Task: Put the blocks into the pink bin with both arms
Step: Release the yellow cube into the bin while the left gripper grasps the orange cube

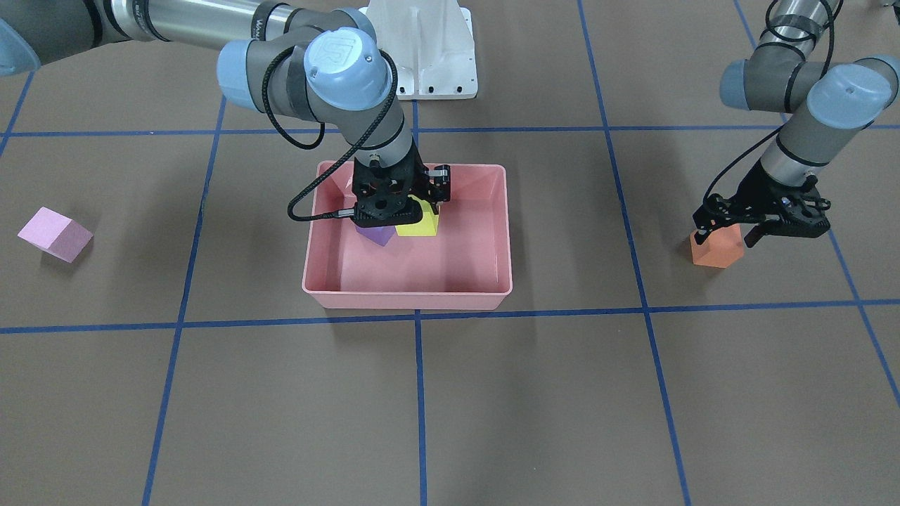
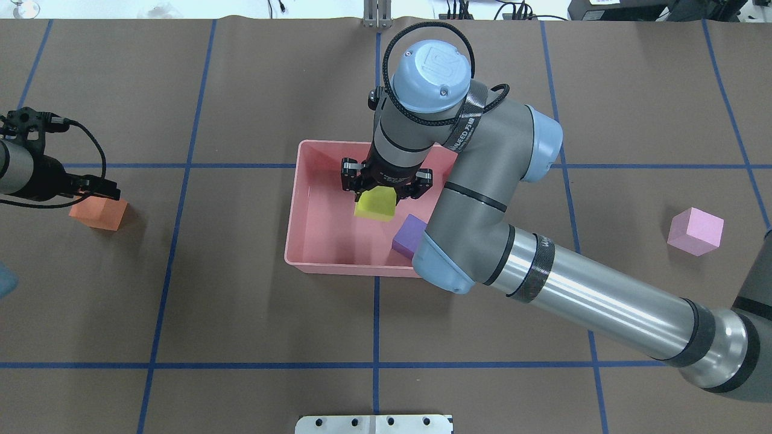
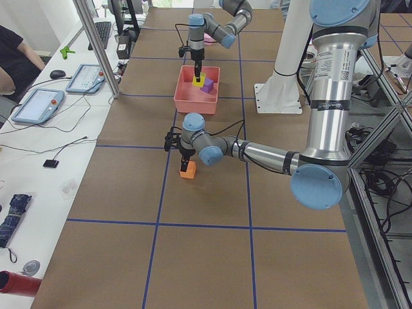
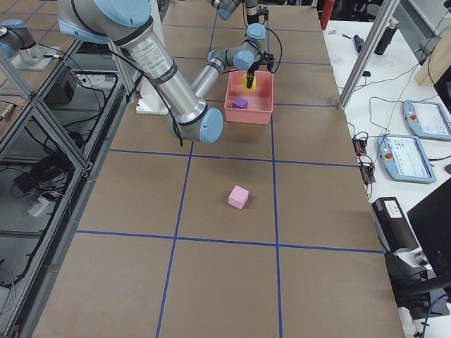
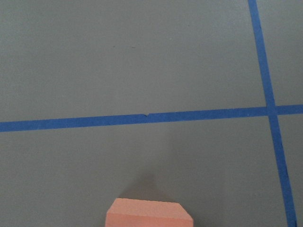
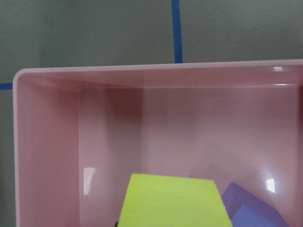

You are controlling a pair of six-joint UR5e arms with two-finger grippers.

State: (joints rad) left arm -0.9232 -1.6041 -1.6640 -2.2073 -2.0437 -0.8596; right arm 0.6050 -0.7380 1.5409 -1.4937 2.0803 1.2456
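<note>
Inside the pink bin (image 2: 297, 205), the right jaws are clamped on the yellow block (image 2: 375, 205), held well above the bin's floor, near its middle. In the overhead view the purple block (image 2: 408, 234) lies in the bin at 4 o'clock of the yellow one, just beside it. At 9 o'clock of the bin, well apart, the left jaws stand apart over the top of the orange block (image 2: 99, 212), which sits on the desk (image 2: 241, 301). The light pink block (image 2: 695, 231) rests alone on the desk at 3 o'clock, far from the bin.
</note>
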